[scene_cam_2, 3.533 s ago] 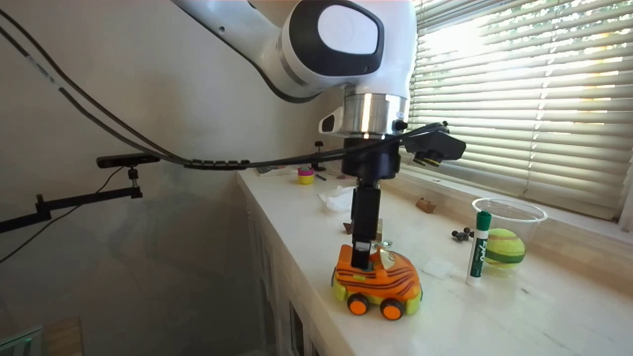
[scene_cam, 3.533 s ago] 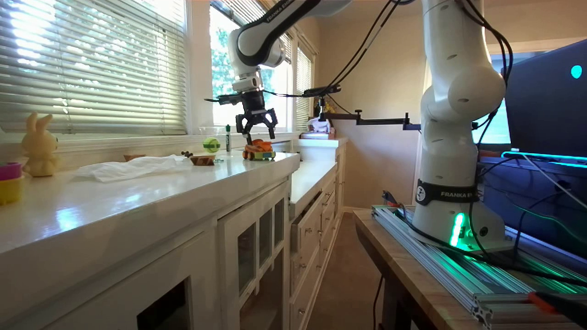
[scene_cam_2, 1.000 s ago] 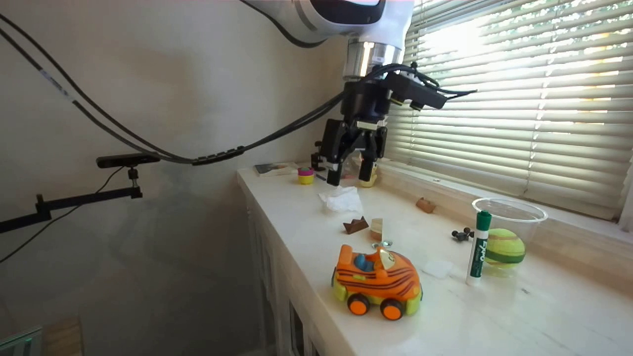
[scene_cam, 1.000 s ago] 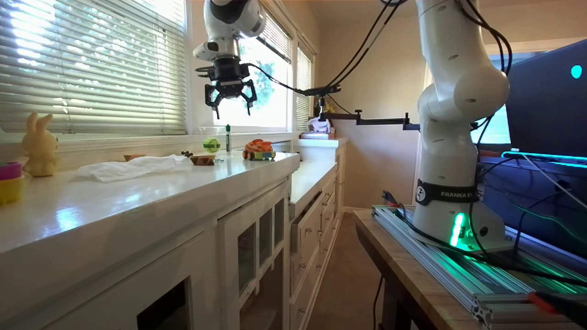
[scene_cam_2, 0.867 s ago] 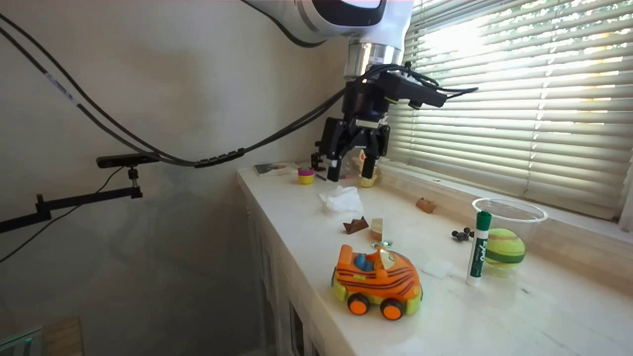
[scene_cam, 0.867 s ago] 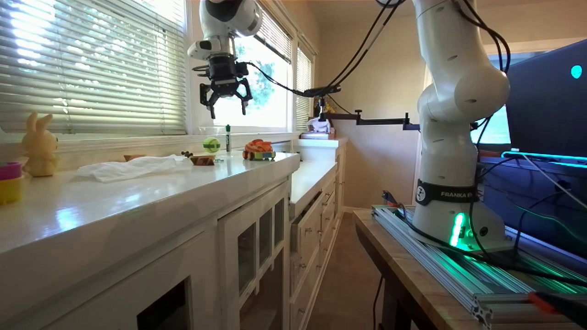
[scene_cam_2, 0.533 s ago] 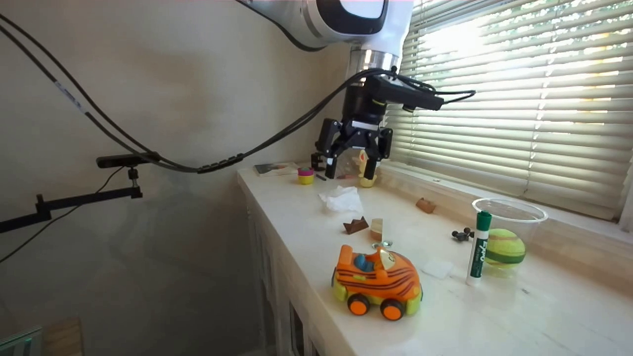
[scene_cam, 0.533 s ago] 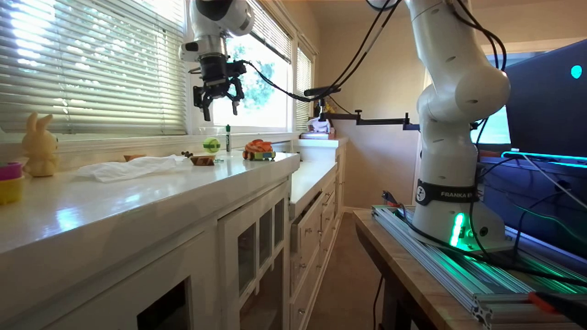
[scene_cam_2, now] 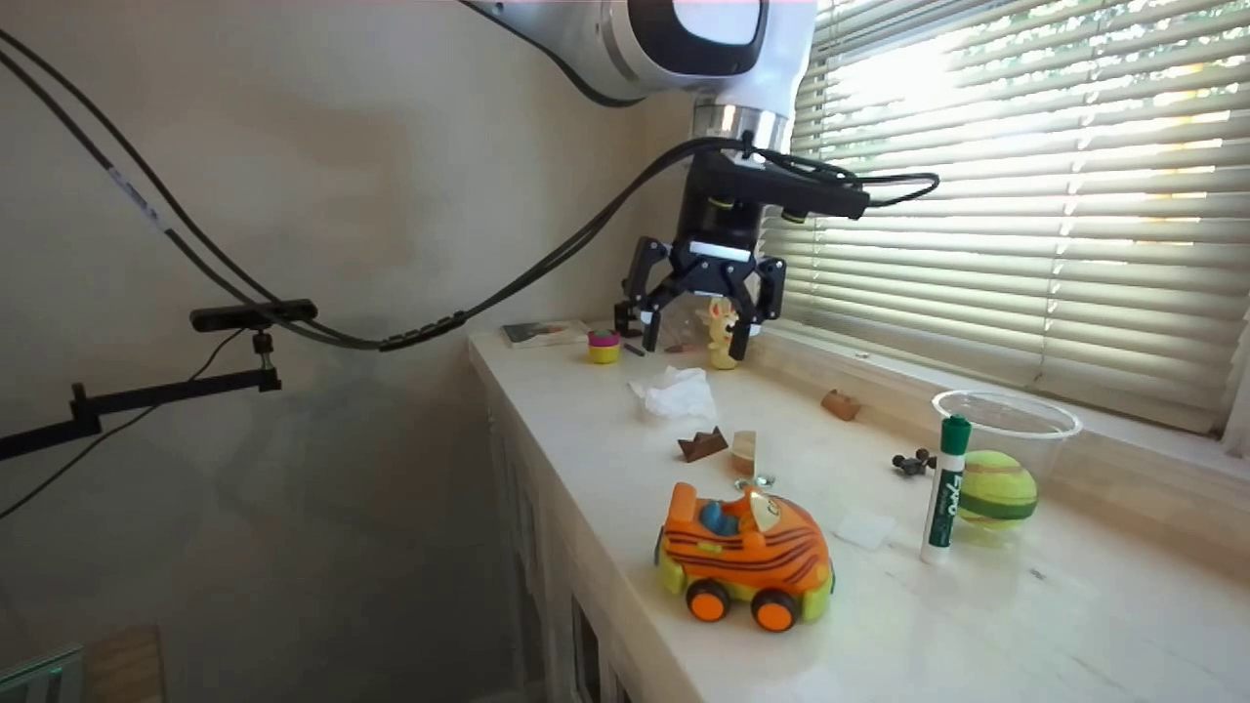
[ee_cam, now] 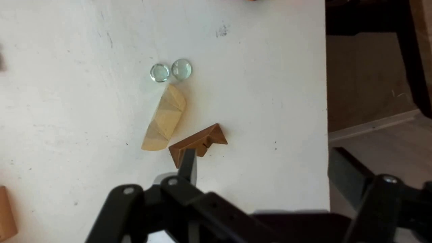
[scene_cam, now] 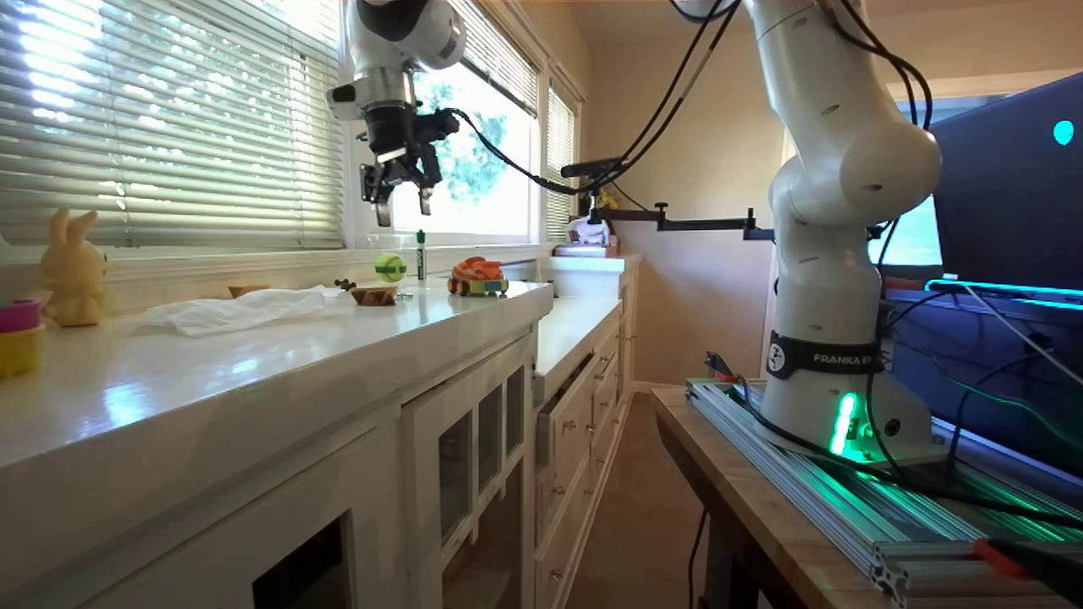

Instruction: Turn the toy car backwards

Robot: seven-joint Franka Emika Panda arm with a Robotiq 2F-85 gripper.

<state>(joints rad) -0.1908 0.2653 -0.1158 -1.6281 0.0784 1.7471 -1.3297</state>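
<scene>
Two fingers spread wide, empty, now raised well clear of the toy car, itself unmoved

Mostly ones, with a few pairs, on one glossy white desk
One orange, dark-striped plastic toy car; one white marker with a green cap; one clear plastic cup; one yellow-green ball; one pale yellow rabbit-shaped figure; one round yellow tub with a magenta top; one crumpled white tissue; one small black knobbed piece. Two brown faceted blocks, in both exterior views; one pale tan block, also faceted; two round clear glass beads, in the wrist view; two black jointed fingers. More small items at the far end are too indistinct to count.
</scene>
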